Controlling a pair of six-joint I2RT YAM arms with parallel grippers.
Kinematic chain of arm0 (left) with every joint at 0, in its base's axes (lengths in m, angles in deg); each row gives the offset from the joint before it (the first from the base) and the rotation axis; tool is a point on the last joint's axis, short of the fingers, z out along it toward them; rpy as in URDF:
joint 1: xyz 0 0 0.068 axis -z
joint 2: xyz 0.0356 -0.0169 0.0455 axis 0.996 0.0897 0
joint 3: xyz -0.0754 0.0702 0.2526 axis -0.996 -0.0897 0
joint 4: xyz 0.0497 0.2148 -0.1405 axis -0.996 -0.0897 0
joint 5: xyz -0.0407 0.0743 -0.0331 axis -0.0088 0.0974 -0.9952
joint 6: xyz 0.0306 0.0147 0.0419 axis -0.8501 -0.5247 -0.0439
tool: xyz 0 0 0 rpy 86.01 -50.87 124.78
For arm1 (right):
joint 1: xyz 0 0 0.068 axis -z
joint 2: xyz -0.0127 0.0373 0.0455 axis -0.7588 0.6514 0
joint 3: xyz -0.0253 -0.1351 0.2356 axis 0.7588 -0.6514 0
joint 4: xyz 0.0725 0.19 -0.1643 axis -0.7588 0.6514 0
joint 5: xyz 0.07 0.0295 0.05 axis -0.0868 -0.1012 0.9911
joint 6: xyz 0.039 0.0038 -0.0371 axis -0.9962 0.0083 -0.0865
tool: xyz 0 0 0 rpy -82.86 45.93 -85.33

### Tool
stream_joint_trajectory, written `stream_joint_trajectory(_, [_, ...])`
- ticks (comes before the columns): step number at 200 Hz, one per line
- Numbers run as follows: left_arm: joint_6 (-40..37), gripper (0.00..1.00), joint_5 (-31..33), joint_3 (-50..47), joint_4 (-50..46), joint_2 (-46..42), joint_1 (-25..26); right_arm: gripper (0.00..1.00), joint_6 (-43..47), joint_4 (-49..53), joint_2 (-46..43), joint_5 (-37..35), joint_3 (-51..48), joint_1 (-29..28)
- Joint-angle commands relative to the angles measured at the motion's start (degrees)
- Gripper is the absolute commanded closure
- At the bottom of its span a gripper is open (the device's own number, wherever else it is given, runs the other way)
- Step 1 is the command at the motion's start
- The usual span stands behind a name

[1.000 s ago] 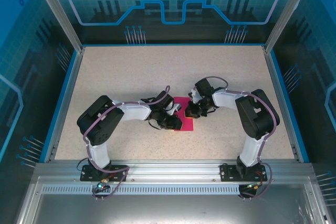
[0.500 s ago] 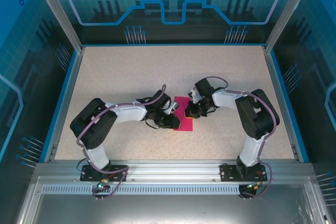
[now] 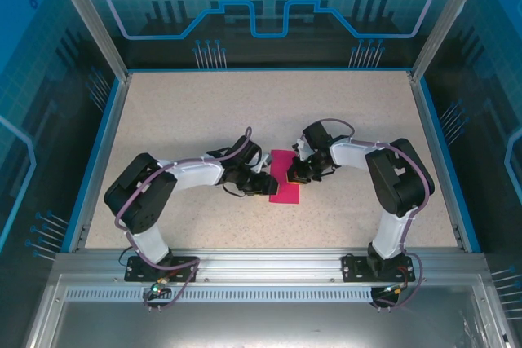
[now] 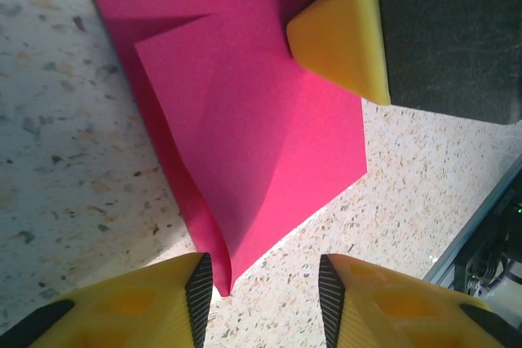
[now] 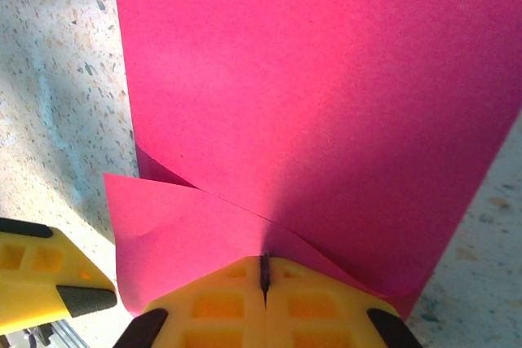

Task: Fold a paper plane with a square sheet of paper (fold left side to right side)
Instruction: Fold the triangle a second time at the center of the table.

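Note:
The square sheet of paper (image 3: 286, 187) lies at the table's middle, magenta-pink and folded over on itself, its upper layer (image 4: 261, 136) bowed up loosely off the lower one. My left gripper (image 3: 263, 184) is at the sheet's left edge, open (image 4: 265, 295), with the paper's near corner just beside its left finger and bare table between the pads. My right gripper (image 3: 294, 174) is shut (image 5: 263, 270), and its tips rest on the folded flap (image 5: 188, 226). In the left wrist view its yellow fingertip (image 4: 338, 38) sits on top of the paper.
The speckled tabletop (image 3: 188, 120) has blue rails on its sides. A metal frame runs along the near edge (image 3: 261, 262), where both arm bases are bolted. The left gripper's yellow finger (image 5: 49, 283) is close beside the right one.
My left gripper has drawn back to the left, off the top of the paper to its left edge. The right gripper has stayed in place on the sheet.

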Motion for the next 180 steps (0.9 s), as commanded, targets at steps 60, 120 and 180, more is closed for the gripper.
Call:
stream_joint_trajectory(60, [-0.67,0.82,-8.10,2.46,2.69,3.06,-0.17,1.00,1.08,3.56,2.13,-1.98,0.05,0.12])
stream_joint_trajectory(120, [-1.67,0.84,-3.51,3.56,-0.19,7.35,-0.22,1.00,1.34,3.96,2.10,-2.01,0.27,0.10])
stream_joint_trajectory(180, [1.08,0.89,-1.13,-0.46,1.91,7.83,-0.60,1.00,3.65,1.29,-2.87,1.00,-0.92,0.33])
